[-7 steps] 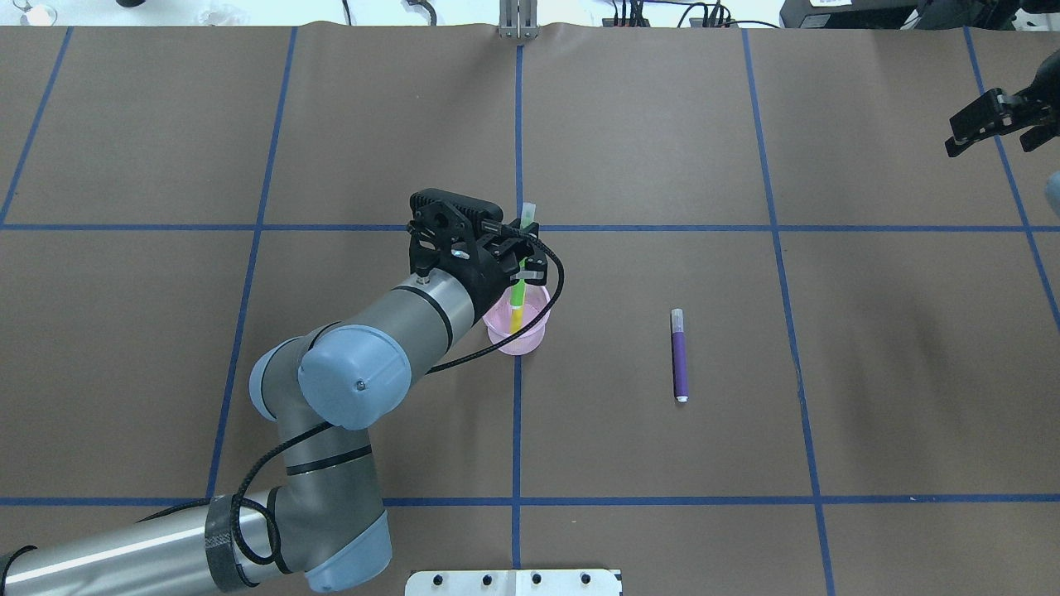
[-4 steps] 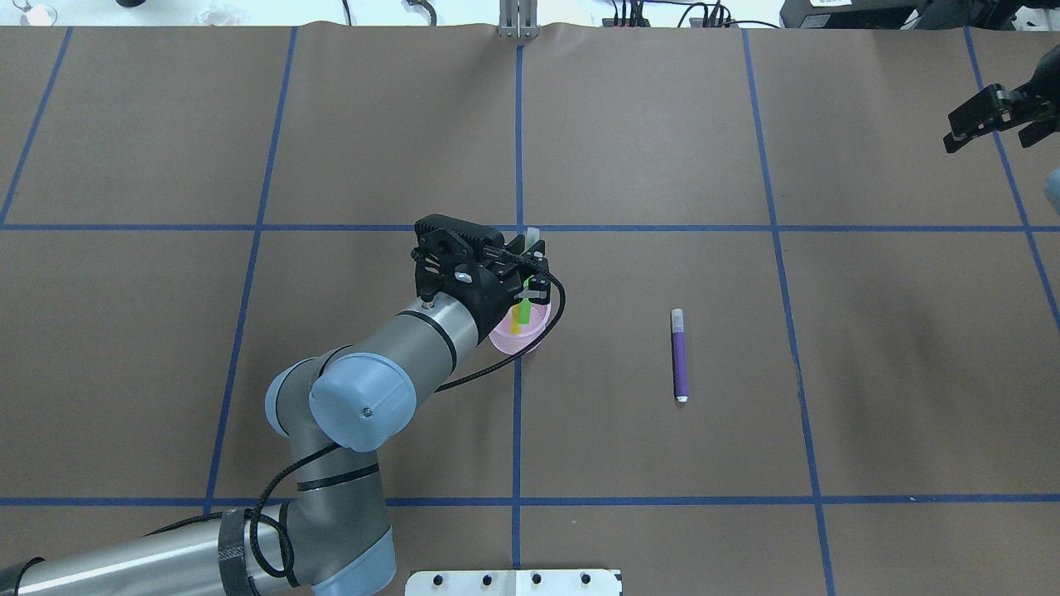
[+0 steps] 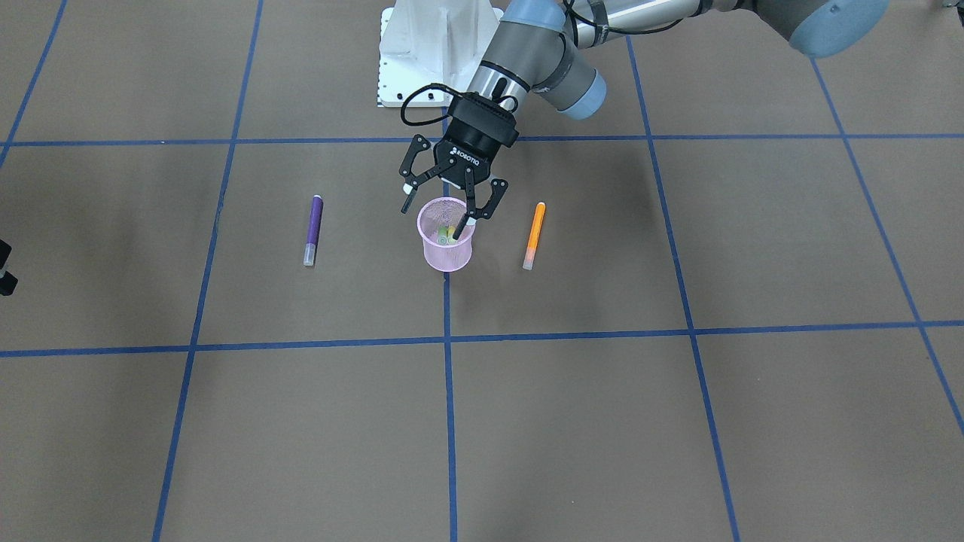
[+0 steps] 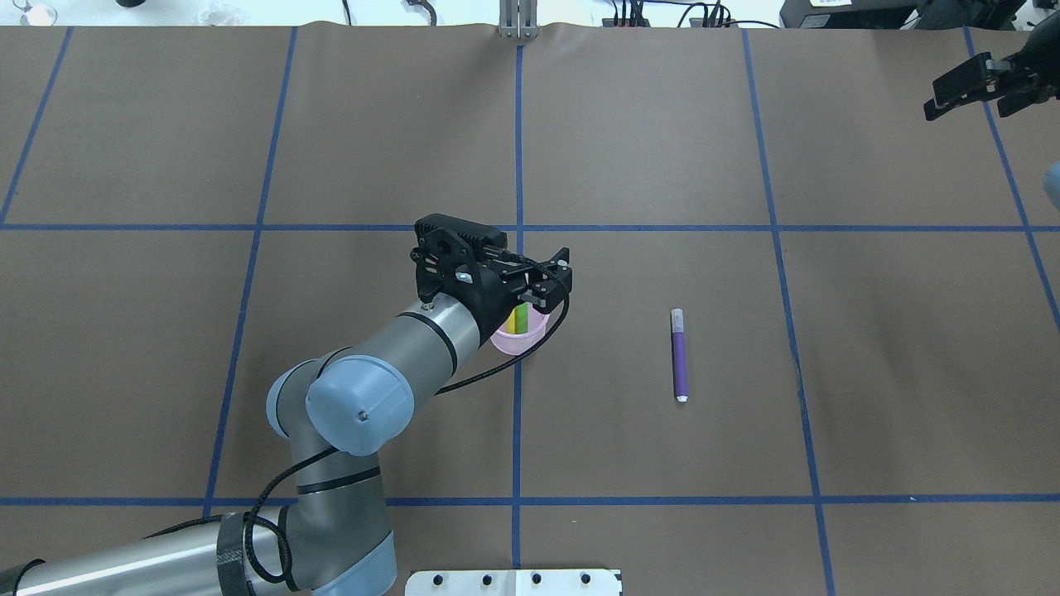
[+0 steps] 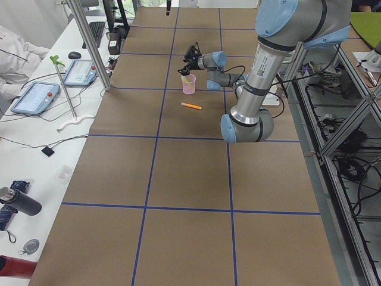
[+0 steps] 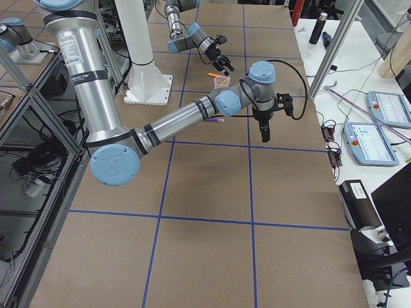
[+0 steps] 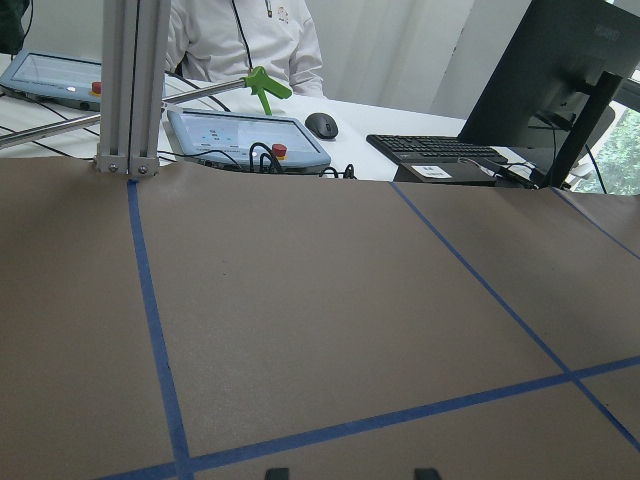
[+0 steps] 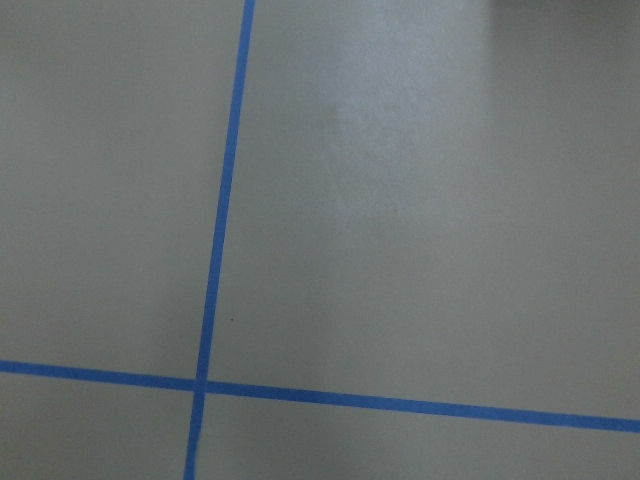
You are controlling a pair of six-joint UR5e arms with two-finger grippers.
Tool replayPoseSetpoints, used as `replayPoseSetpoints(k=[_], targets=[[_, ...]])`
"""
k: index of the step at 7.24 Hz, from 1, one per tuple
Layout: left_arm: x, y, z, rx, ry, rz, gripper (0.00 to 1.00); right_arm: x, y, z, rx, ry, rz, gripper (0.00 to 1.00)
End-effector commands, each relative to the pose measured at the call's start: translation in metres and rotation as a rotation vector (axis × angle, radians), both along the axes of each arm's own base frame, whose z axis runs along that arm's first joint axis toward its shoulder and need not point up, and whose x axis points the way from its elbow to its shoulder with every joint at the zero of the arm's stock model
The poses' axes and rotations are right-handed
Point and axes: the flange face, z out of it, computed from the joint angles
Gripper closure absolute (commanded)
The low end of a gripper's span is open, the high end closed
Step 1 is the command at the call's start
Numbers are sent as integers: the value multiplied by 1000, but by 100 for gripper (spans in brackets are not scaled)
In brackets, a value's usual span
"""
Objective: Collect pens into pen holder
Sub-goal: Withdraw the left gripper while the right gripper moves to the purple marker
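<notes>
Brown paper crossed with blue tape [image 3: 447, 421] covers your counter [image 3: 678, 421]. From across it, you see the left fingers [image 3: 407, 199] spread wide over the pink cup [image 3: 446, 256], both tips above its rim, gripping nothing. Your purple pen [image 3: 313, 226] lies flat well off to one side of the cup. The orange pen [image 3: 534, 235] lies flat nearer on the other side, not touching it.

From overhead, the left wrist covers much of the cup. The green pen [image 4: 523, 317] and yellow pen [image 4: 515, 322] show side by side inside it. The right fingers [image 4: 958, 85] hang parted over the far right corner.

From the left end, the cup stands upright under the left fingers, with the orange pen on its near side.

From the right end, the right fingers point straight down, seen side-on. The purple pen peeks out behind that forearm.

Your left wrist camera shows counter, tape, and a desk beyond with a keyboard [image 7: 455, 150] and mouse [image 7: 322, 124]. Two fingertips nick the bottom edge, far apart.

Your right wrist camera shows only counter and a tape crossing.
</notes>
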Motion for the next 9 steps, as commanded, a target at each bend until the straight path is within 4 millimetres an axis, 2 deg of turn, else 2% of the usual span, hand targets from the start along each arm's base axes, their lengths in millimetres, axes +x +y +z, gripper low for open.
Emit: replayPoseSetpoints(k=[1,2,3,5,6,7,8,9], targets=[[-22,-5,-4,-2,-30,59,0,-30,1,-12,67,-17,-55,0],[-46,-16,14,-42,-110,119,0,-49,-5,-38,102,-31,-72,0],[-77,-31,34,-114,-203,194,0,-54,-2,-47,116,-41,-83,0],[-151,-67,89,-306,-321,334,0,-89,10,-52,71,-46,-70,0],[-193,-85,123,-390,-328,368,0,-118,24,-61,40,-32,-17,0],[-228,-92,162,-456,-352,344,0,-150,42,-71,-28,-48,52,0],[-250,-91,191,-442,-415,368,0,-175,63,-83,-45,-63,67,0],[-282,-96,224,-442,-495,398,0,-201,83,-86,-68,-58,97,0]])
